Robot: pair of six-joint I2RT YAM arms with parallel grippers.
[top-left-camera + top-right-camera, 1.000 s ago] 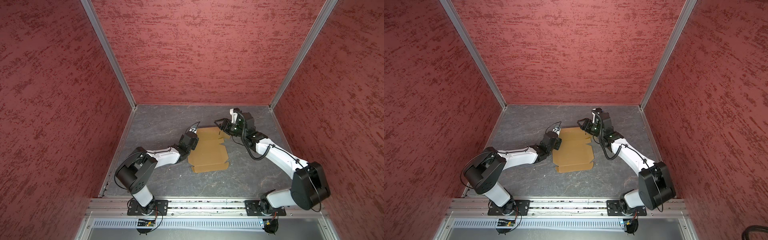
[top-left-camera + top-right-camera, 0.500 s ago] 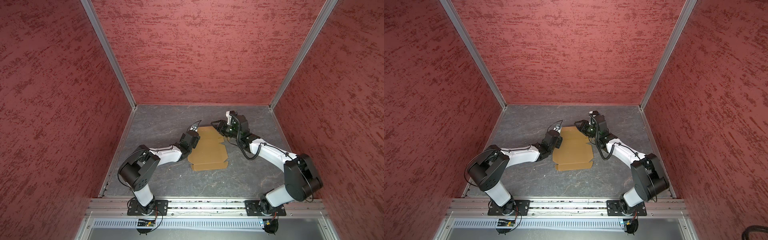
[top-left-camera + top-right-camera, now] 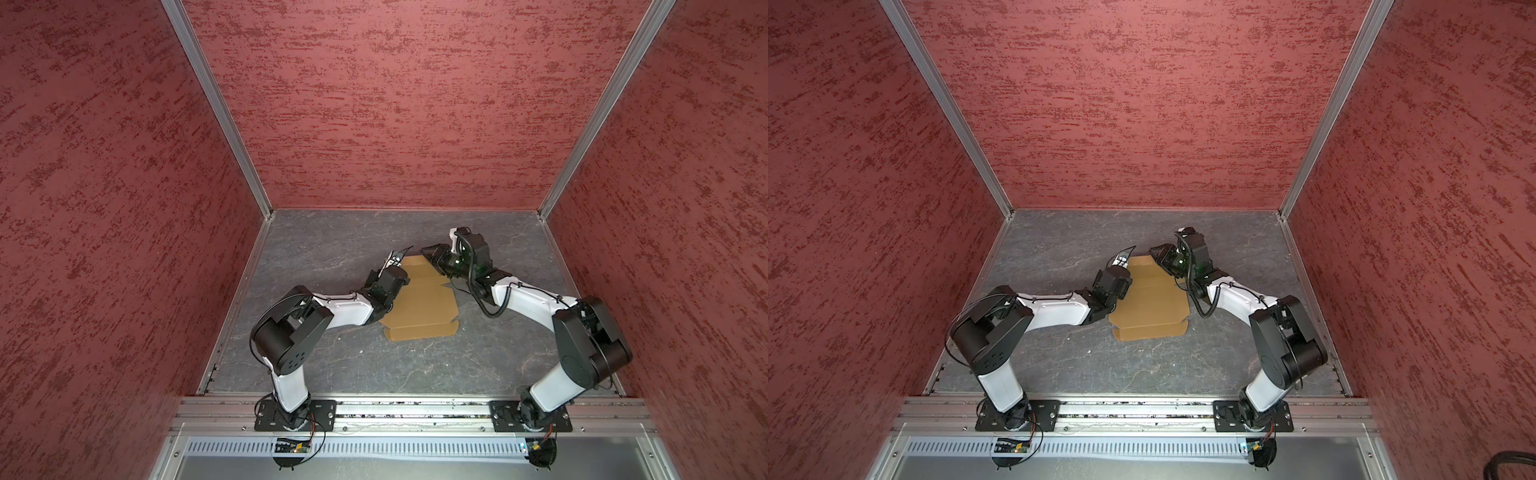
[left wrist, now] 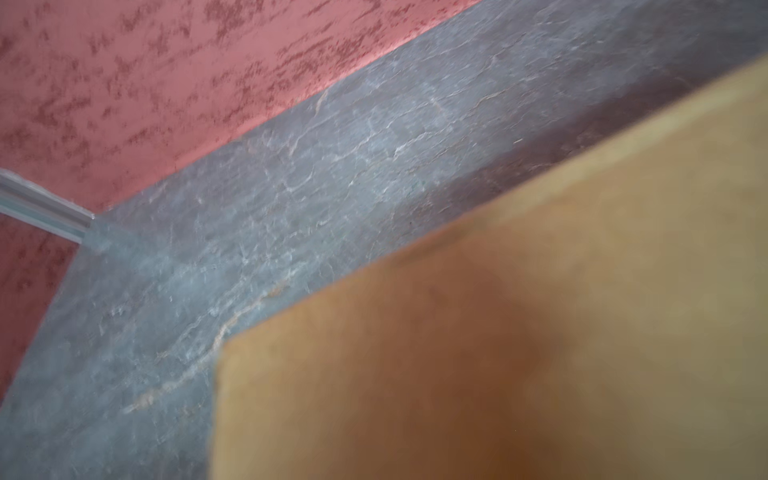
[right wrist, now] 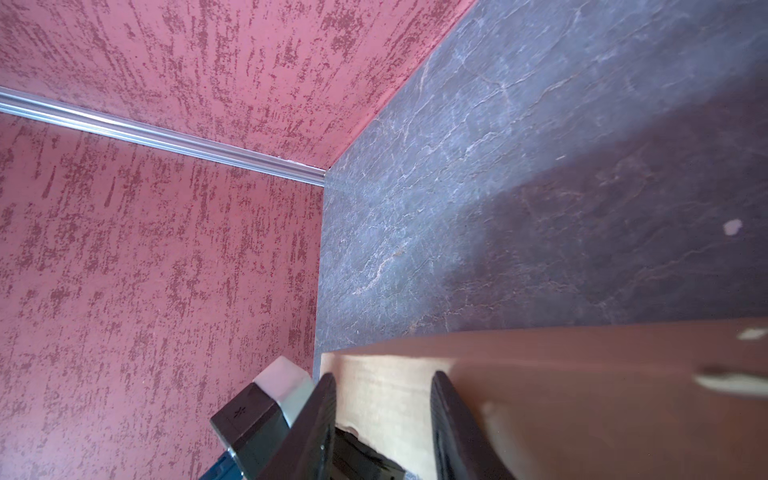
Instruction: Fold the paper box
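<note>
- The grey table fills the lower middle of both top views, with red walls on three sides.
- The paper box lies on it, just below the frame's centre in both top views, between my two arms. It is mostly a flat sheet, with a narrow strip along its lower edge creased off from the main panel.
- I judge it light and fairly stiff across the panels, willing to bend only at the scored lines. It looks smooth enough to slide on the table if pushed, and an edge would crush under too hard a pinch.
- The best hold, I reckon, is a flap's free edge close to its crease, with the other arm pressing the main panel down.
- My left gripper sits at the sheet's upper left corner. My left wrist view shows blurred cardboard, table and walls but no fingers, so I cannot tell whether they are parted or closed.
- My right gripper is at the upper right corner. Its fingers stand apart with the cardboard showing in the gap, pinching nothing that I can see.
</note>
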